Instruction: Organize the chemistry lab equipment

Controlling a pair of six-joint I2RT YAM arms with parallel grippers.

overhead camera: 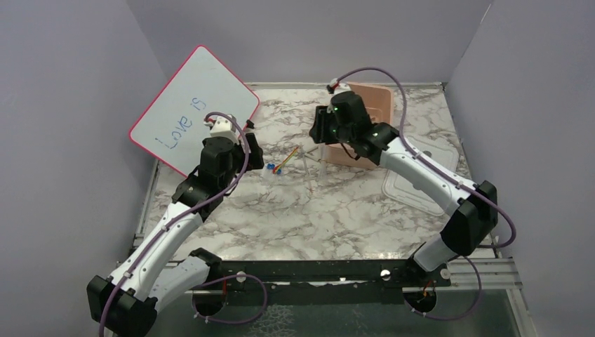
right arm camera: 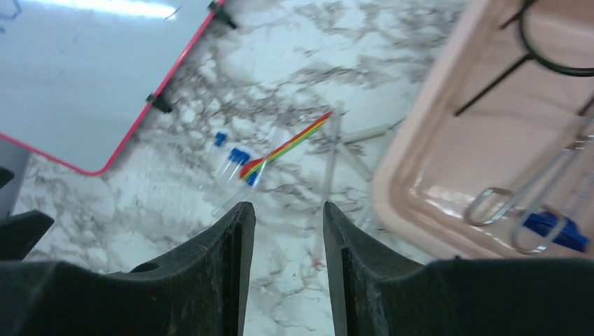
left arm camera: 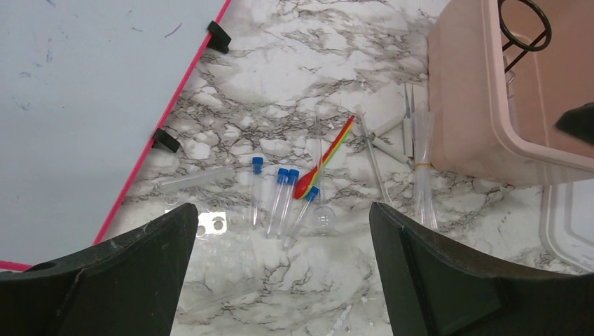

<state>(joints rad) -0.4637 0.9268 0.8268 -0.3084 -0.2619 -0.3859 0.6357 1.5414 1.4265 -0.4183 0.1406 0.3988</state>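
Right wrist view: the right gripper (right arm camera: 287, 210) is hanging part-open, empty, tongs (right arm camera: 543, 180) lying sorted in the tub (right arm camera: 399, 161) at its right.

The light is soft and even, with only faint shadows on the marble table (overhead camera: 316, 210). The right wrist view is blurry, so the blue-capped vials (right arm camera: 237, 157) look smeared, and the top of the whiteboard (right arm camera: 84, 70) shines bright white. The left wrist view is sharp.
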